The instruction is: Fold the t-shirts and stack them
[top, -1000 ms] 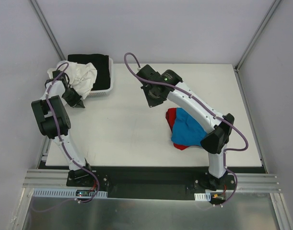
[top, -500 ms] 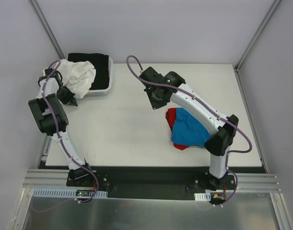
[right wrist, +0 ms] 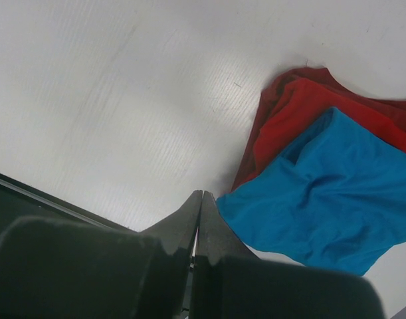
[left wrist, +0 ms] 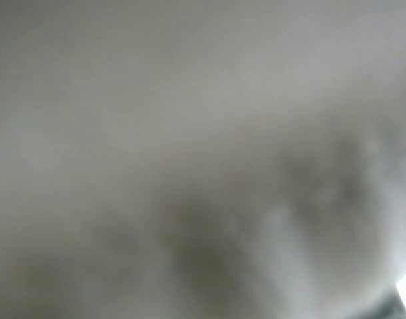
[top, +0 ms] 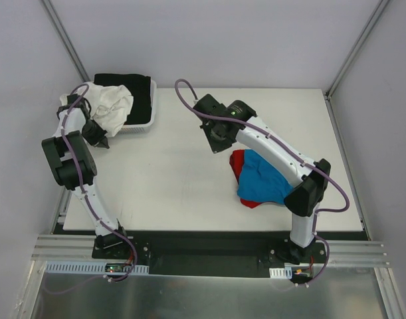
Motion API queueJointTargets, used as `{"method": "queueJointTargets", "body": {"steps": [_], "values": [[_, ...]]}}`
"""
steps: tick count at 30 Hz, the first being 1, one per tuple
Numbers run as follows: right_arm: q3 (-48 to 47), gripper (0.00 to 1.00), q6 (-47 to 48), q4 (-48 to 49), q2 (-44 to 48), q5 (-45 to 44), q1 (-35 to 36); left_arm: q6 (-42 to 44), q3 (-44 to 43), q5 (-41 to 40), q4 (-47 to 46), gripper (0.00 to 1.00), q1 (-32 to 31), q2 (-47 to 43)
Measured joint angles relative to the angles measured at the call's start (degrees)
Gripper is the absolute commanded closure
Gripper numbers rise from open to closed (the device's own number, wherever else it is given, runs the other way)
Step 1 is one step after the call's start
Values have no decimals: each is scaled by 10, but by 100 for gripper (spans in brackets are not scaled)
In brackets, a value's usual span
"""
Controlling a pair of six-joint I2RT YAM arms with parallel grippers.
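Presently the white shirt [top: 111,105] is heaped in the basket [top: 144,123] at the far left corner of the table [top: 169,186], with a black shirt [top: 135,88] behind it. The blue shirt [top: 261,179] is piled crumpled on the red shirt [top: 236,161] right of centre on the table. The left gripper [top: 98,136] is seen at the white shirt's lower edge, just outside the basket, its fingers together. Whether a fold of cloth is pinched between them cannot be told, since the left wrist view is filled by a grey-white blur. The right gripper [right wrist: 201,198] is held over bare table just beside the coloured pile, its fingers pressed together on nothing. The step in hand is judged to be the drawing of the white shirt out of the basket. This is best done by a lift up and over the rim, so that the lattice is not snagged nor the basket dragged. The shirt should then be laid on the bare middle of the table, well apart from the pile, where it can be spread flat for folding.
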State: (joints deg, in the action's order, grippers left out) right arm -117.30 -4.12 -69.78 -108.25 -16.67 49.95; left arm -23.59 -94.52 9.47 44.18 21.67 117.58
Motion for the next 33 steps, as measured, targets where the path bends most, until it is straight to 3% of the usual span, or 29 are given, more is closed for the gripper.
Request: {"method": "queueJointTargets", "body": {"steps": [9,14,23,33], "values": [[0,99,2,8,0,3,-4,-2,101,-58,-12,100,-205,-185],[0,99,2,13,0,7,-6,-17,155,-58,-14,100,-226,-259],[0,99,2,18,0,9,-8,-10,144,-72,-2,100,-215,-93],[35,99,-8,18,13,10,-10,9,-75,-174,11,100,-216,29]]}}
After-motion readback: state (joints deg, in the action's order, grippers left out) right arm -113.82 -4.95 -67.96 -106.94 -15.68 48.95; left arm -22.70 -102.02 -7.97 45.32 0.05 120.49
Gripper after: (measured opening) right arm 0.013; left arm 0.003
